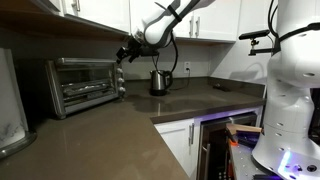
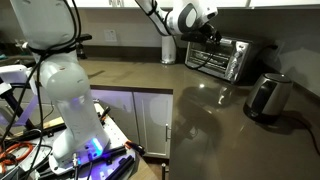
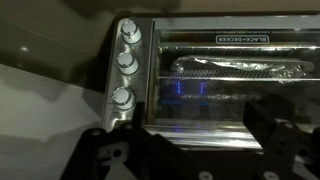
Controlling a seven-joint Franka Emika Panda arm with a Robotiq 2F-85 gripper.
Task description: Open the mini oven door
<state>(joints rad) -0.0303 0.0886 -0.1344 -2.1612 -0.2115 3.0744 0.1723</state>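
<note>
Wrist view shows the mini oven door (image 3: 230,90) shut, its glass filling the frame and the knobs (image 3: 126,65) at picture-left. The end effector (image 3: 190,150) is spread wide, holding nothing and clear of the glass. I cannot separate the handle bar from the top frame in this dim picture, so I judge a mis-hook likely: the fingers (image 3: 275,140) could land on the glass or snag a knob. A pull directed outward instead of down along the hinge arc could also drag the mini oven (image 1: 85,85) across the counter (image 1: 110,130). Only the exterior views show the end effector near the oven's upper knob-side corner, with the kettle (image 1: 158,80) well apart. The wrist view shows the finger spread most clearly.
</note>
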